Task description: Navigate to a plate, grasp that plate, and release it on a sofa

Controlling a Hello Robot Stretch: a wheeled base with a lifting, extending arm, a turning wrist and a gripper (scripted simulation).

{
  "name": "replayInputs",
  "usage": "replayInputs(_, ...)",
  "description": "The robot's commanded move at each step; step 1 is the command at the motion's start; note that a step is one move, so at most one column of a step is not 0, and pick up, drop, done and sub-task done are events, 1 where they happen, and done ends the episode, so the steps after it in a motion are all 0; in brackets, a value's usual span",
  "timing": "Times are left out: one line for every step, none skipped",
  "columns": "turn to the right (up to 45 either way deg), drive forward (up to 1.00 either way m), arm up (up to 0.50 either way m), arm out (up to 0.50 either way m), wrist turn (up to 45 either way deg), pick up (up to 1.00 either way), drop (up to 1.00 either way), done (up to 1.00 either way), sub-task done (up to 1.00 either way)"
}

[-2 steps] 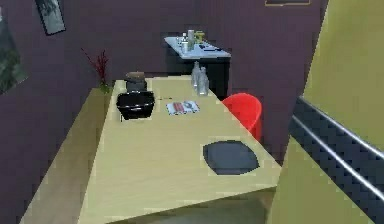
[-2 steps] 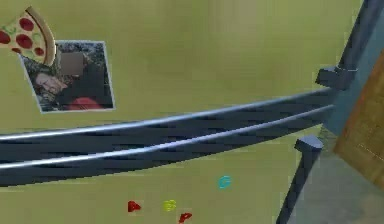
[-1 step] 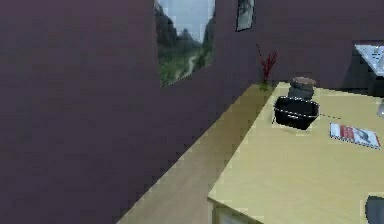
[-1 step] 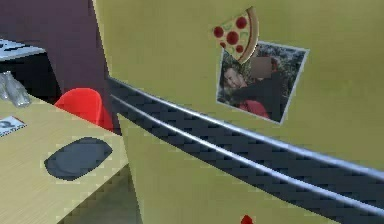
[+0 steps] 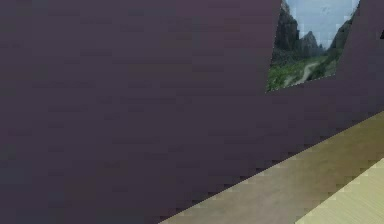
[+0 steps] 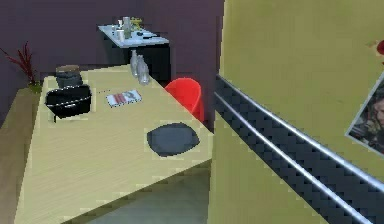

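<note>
A dark grey, flat, rounded plate (image 6: 172, 139) lies on a pale yellow table (image 6: 90, 160), close to the table's right edge in the arm side view. It lies alone, with bare tabletop on all sides.
On the table are a black boxy appliance (image 6: 68, 101), a flat booklet (image 6: 124, 97) and a glass bottle (image 6: 140, 67). A red chair (image 6: 188, 96) stands behind the table and a dark cabinet (image 6: 135, 42) farther back. A tall yellow unit (image 6: 300, 90) stands at right. A purple wall (image 5: 130, 100) with a landscape picture (image 5: 310, 40) is close ahead.
</note>
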Motion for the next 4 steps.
replayInputs(0.0,0.0,0.5,0.0,0.0,0.0,0.0,0.0,0.0)
replayInputs(0.0,0.0,0.34,0.0,0.0,0.0,0.0,0.0,0.0)
replayInputs(0.0,0.0,0.0,0.44,0.0,0.0,0.0,0.0,0.0)
replayInputs(0.0,0.0,0.0,0.44,0.0,0.0,0.0,0.0,0.0)
